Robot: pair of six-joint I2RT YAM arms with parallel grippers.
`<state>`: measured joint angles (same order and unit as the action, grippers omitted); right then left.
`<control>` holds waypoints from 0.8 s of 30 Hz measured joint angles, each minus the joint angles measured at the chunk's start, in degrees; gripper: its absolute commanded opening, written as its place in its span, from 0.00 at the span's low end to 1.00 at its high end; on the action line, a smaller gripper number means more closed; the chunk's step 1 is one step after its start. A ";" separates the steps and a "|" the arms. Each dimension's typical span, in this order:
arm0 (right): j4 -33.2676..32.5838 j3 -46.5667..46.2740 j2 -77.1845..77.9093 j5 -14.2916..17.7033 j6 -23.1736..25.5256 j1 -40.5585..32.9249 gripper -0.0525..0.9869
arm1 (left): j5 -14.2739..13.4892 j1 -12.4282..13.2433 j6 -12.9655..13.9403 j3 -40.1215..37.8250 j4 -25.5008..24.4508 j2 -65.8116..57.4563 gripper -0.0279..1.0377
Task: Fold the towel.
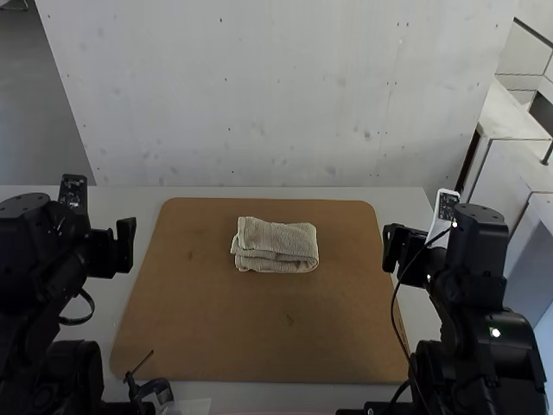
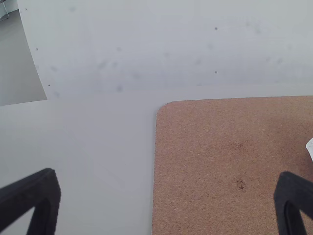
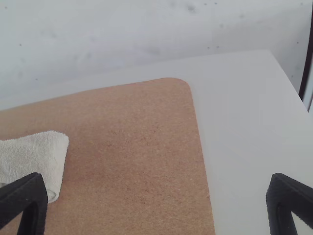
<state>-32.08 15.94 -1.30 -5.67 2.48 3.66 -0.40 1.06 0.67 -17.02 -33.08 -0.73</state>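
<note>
Item: towel (image 1: pixel 275 245), folded into a compact, layered bundle, on the brown board (image 1: pixel 199 303), slightly far of middle. Left gripper (image 2: pixel 167 174), right gripper (image 3: pixel 156 177): fingers wide apart, empty, one each side. Step, judged: finishing. Handling: square the near-left layers, perhaps uneven; press lightly, never dragging the top layer.

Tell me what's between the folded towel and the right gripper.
Nothing but bare brown board between the towel and the right gripper, seen in the high view.
</note>
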 measured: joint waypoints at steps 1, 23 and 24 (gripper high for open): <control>0.00 0.00 0.00 0.02 -0.17 0.00 0.97 | 0.00 0.00 0.00 0.00 0.00 0.00 0.94; 0.00 0.00 0.00 0.02 -0.63 0.00 0.97 | 0.00 0.00 0.00 0.00 0.00 0.00 0.94; 0.00 0.00 0.00 0.02 -0.63 0.00 0.97 | 0.00 0.00 0.00 -0.02 -0.02 0.00 0.94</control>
<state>-32.08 15.94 -1.30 -5.65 1.85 3.66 -0.40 1.06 0.67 -17.04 -33.10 -0.73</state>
